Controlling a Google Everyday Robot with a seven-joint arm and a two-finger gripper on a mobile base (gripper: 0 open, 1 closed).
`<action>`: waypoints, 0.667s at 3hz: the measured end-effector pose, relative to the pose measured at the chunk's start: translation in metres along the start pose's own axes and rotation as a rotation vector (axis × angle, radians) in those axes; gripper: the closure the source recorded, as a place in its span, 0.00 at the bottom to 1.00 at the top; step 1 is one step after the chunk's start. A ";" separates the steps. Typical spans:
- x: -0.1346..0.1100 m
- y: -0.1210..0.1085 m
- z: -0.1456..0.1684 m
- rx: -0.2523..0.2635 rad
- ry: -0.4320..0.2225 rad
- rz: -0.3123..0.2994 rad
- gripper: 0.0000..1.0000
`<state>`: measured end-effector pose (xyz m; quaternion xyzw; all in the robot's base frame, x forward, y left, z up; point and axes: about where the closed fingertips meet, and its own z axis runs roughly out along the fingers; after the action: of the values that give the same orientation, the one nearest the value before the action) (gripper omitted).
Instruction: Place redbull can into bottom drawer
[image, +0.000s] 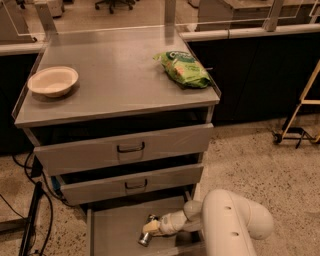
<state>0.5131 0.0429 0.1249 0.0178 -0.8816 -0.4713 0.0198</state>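
The bottom drawer (112, 231) is pulled out at the foot of the grey cabinet, its flat floor showing. My gripper (147, 233) reaches into it from the right, low over the drawer floor near the middle. It is shut on the redbull can (144, 241). The can's silver end shows, poking out below the pale fingers (151, 226) and tilted down to the left, close to the drawer floor. My white arm (230, 225) fills the lower right.
The two upper drawers (130, 147) with dark handles are slightly open above my arm. On the cabinet top lie a green snack bag (183, 68) and a pale bowl (53, 81). Cables (30, 215) hang at the left. A wooden stand (300, 120) is at the right.
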 end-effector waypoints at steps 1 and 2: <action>-0.005 -0.013 0.004 0.011 0.005 0.027 1.00; -0.004 -0.021 0.007 0.014 0.007 0.045 1.00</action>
<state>0.5170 0.0371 0.1034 -0.0002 -0.8850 -0.4643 0.0332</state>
